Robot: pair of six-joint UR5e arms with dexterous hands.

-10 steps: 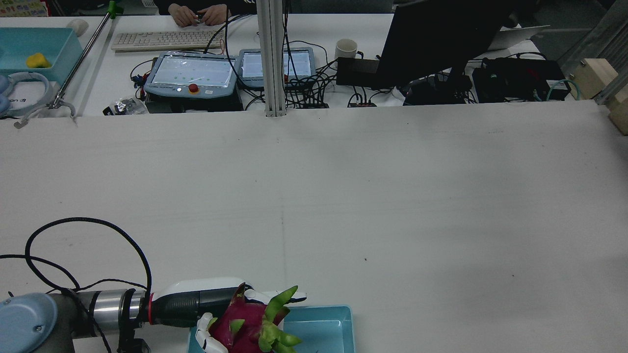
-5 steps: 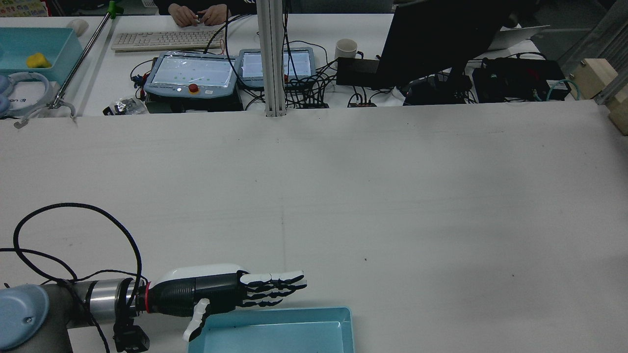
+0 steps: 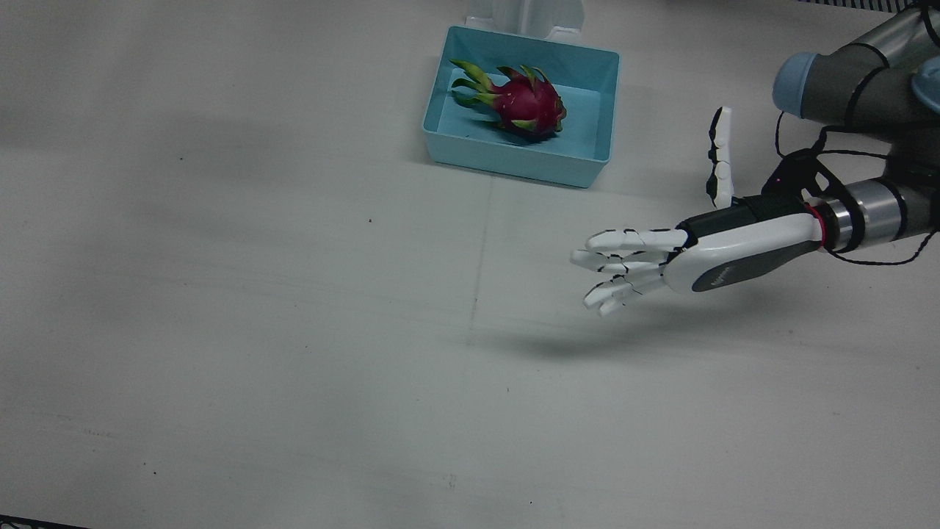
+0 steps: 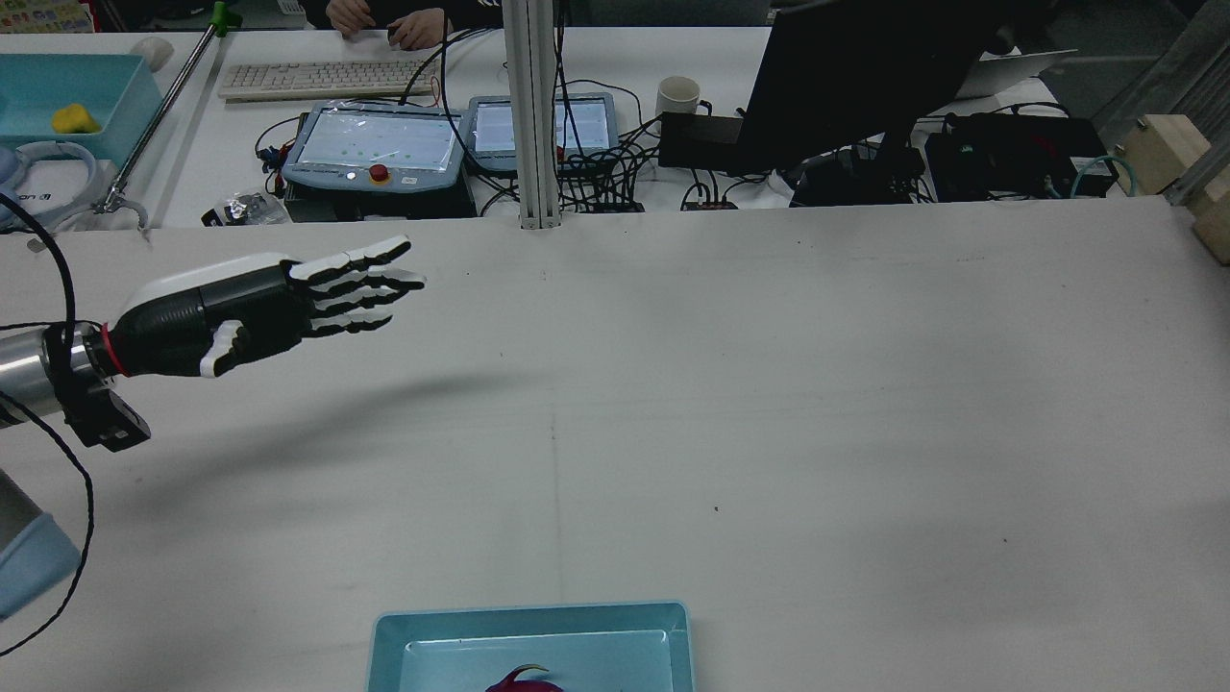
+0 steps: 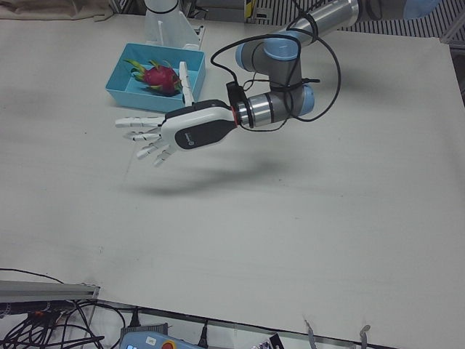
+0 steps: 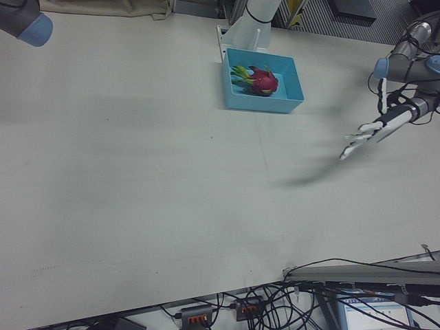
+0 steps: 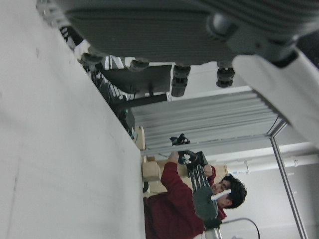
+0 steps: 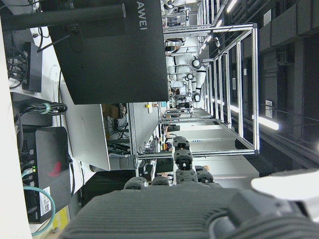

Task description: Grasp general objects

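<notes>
Here the left hand [image 3: 683,257] is moving above the bare tabletop [image 3: 294,330], holding nothing, its fingers [image 3: 624,257] stretched out flat and spread apart, with the thumb sticking out to one side. The dragon fruit [image 3: 518,101] is lying on its side inside the light blue bin [image 3: 514,158] at the robot's near edge of the tabletop, its green scales pointing toward the robot's right, and it is sitting well apart from the hand. Judging by this layout, the fruit is resting in the bin and the hand is moving away from it, so the grasp-and-drop step looks finished. No other loose object is showing on the tabletop, so any next move is calling either for a fresh item or for the hand reaching back to the bin, coming down over the fruit's body and closing around it. The right hand's camera is showing its palm [image 8: 174,209], and its fingers are fully open; only that arm's elbow [image 6: 24,20] is showing elsewhere.
</notes>
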